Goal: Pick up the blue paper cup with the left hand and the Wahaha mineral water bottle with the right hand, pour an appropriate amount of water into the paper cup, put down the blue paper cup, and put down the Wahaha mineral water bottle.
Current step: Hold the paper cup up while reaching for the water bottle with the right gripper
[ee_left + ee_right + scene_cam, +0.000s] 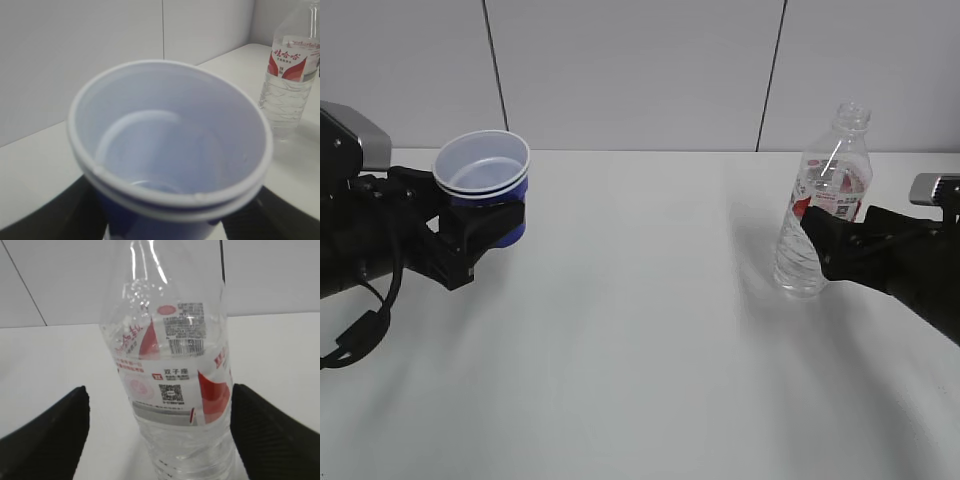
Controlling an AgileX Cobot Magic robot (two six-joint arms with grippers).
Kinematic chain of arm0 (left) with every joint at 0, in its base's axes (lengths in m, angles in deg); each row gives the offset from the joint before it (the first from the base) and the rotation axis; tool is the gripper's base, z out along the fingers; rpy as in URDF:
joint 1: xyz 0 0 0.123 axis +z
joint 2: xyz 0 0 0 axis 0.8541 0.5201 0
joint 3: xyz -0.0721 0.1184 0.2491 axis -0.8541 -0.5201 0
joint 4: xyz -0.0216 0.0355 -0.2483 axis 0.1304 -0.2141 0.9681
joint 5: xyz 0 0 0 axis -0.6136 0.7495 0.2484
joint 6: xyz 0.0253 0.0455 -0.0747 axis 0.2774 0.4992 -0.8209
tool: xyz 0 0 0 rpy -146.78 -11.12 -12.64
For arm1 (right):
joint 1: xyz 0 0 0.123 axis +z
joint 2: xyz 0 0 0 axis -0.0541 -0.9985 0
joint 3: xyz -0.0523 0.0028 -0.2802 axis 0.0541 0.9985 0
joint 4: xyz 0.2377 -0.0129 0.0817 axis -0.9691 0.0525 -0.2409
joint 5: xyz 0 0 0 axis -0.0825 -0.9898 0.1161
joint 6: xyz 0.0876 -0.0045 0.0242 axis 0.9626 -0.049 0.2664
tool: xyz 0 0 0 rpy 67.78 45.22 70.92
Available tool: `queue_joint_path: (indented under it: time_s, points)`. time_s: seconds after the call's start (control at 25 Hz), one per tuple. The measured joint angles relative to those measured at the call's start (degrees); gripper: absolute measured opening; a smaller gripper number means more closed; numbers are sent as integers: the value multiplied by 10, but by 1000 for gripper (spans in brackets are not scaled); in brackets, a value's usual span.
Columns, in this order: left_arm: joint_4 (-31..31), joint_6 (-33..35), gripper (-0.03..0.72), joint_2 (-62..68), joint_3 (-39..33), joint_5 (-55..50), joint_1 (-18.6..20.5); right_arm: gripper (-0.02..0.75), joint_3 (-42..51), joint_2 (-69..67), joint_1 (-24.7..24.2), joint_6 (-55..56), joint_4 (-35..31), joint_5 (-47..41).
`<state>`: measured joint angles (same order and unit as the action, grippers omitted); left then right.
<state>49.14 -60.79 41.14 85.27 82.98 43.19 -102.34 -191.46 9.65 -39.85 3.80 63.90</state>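
Clearly, the left hand [485,235] clasps the blue paper cup [483,180] at the upper left of the exterior view, lifted off the table [640,330]. At right, the right hand [818,245] stands wide around the upright Wahaha mineral water bottle [823,200], fingers [47,440] apart from it.

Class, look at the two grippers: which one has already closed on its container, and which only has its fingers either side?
The left gripper clamps the blue paper cup. The right gripper stands open, gaps showing beside the water bottle.
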Motion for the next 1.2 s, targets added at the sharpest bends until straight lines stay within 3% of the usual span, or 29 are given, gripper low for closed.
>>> queue_joint_path:
  time_s: [1.2]
  points:
    - [0,0,477,0,0,0,0,671,-50,-50,0,-69,-12,2]
